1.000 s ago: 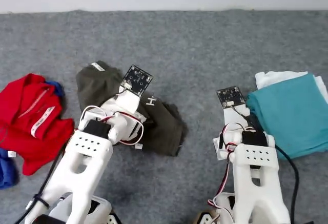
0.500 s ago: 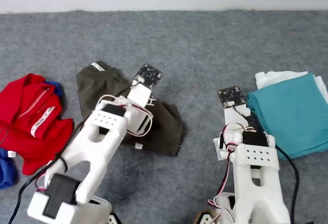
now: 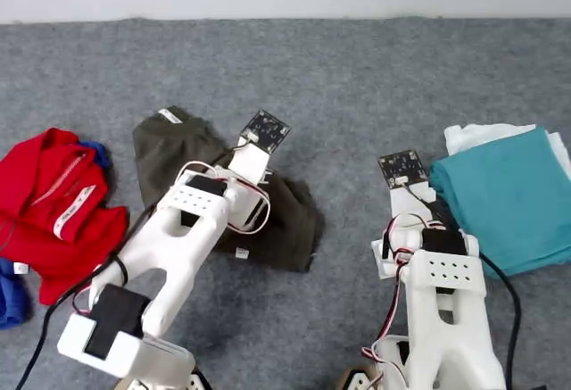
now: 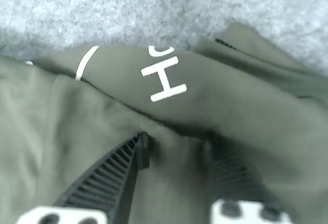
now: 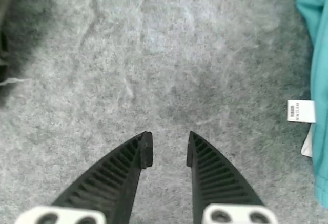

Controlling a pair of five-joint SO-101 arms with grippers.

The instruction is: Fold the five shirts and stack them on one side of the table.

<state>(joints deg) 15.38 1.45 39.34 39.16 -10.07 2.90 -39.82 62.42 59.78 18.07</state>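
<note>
Shirts lie spread across a grey, felt-covered table (image 3: 357, 78) as two white arms work side by side. At the far left edge a blue shirt (image 3: 9, 296) peeks out from under a crumpled red shirt (image 3: 53, 211), both unfolded. Just right of them an olive shirt (image 3: 169, 145) with white lettering (image 4: 163, 78) lies loosely bunched, and the left arm (image 3: 169, 238) stretches over it from the near edge. The left gripper (image 4: 177, 149) is down on the olive cloth, its jaws apart and pressed into the folds with fabric lying between them; whether any cloth is pinched cannot be told. Near the middle of the table the right arm (image 3: 442, 292) stands apart from the olive shirt. The right gripper (image 5: 169, 149) hangs above bare grey felt, jaws slightly parted and holding nothing. At the far right a folded teal shirt (image 3: 508, 198) rests on top of a white shirt (image 3: 482, 133), whose edge shows behind it. A small white tag (image 5: 301, 111) sticks out at the teal shirt's edge, just beside the right gripper.
</note>
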